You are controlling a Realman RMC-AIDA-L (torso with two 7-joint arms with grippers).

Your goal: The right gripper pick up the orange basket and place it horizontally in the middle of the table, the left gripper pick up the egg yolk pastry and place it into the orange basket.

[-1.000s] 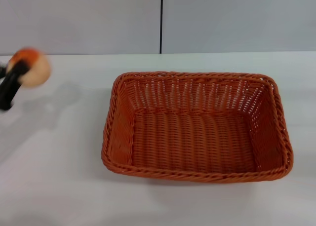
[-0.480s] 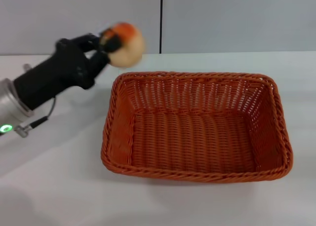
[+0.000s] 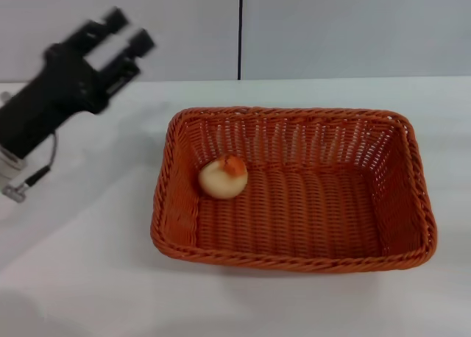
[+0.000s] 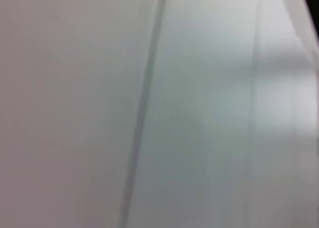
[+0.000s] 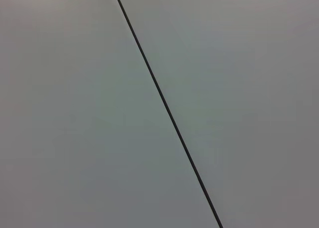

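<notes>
Fingers of left gripper spread apart, empty, raised over far left part of table, up and left of basket, well clear of its rim. Black wrist and arm trailing down toward left edge of head view, thin cable hanging beneath.

Largest first: table, broad, white, flat, stretching across whole lower view. Grey wall panels behind, split by thin dark vertical seam; same sort of seam as a slanted dark line in right wrist view.

Orange basket next, set lengthwise across middle of table, long sides running left to right, upright, braided rim up.

Egg yolk pastry last and smallest: resting on woven basket floor, in far-left corner area, close to left wall, orange-red top tilted toward right.

Right gripper nowhere in sight. Left wrist view: only pale blurred surfaces, nothing identifiable.
</notes>
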